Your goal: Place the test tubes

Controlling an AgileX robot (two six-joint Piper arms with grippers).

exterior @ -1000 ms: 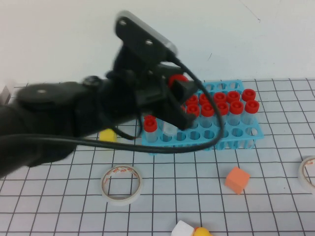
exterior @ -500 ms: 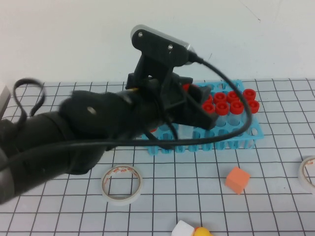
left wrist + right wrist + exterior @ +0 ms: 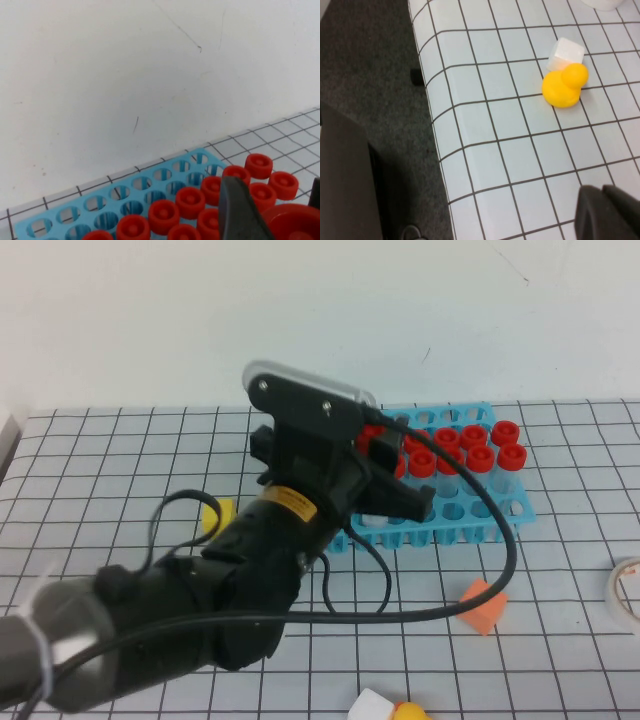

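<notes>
The left gripper (image 3: 395, 495) is clenched on a red-capped test tube (image 3: 294, 221) over the blue rack (image 3: 505, 525), which lies toward 1 o'clock on the table (image 3: 120, 440). I think it should hold the tube upright above 1 free hole (image 3: 484, 509) on the rack's 6 o'clock side before lowering. The right gripper (image 3: 610, 207) hangs closed and empty at the table's 6 o'clock edge.

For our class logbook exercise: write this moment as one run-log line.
left gripper: shut on test tube, over blue rack | right gripper: shut, above table edge near yellow duck
</notes>
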